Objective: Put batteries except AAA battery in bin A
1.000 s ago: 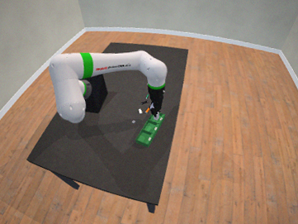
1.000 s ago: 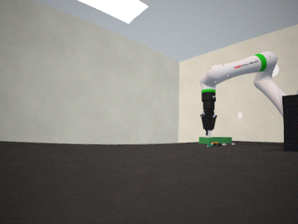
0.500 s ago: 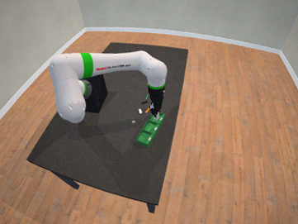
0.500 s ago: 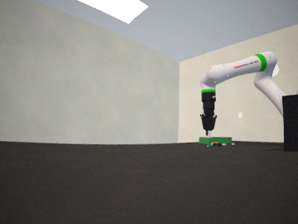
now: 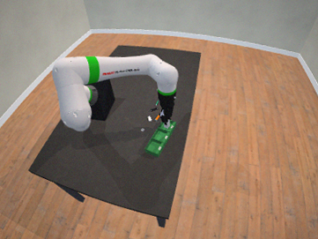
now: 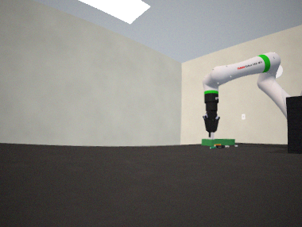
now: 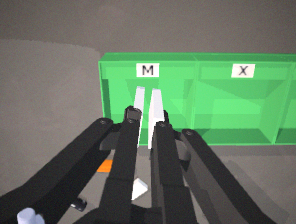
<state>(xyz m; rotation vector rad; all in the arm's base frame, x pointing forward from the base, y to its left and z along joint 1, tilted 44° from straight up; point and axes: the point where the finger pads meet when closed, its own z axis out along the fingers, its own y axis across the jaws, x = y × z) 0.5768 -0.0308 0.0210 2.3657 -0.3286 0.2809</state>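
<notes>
The green bin lies on the dark table top; it also shows far off in the exterior view. In the wrist view the bin shows its compartments marked M and X; the A compartment is out of frame to the right. My gripper is slightly open with nothing between its white pads, and points down over the M end of the bin. A small orange item, a small white piece and a dark cylinder lie on the table beside that end.
Two small white pieces and a dark item lie left of the bin. A black box stands by the arm's base. The table's right edge runs close behind the bin.
</notes>
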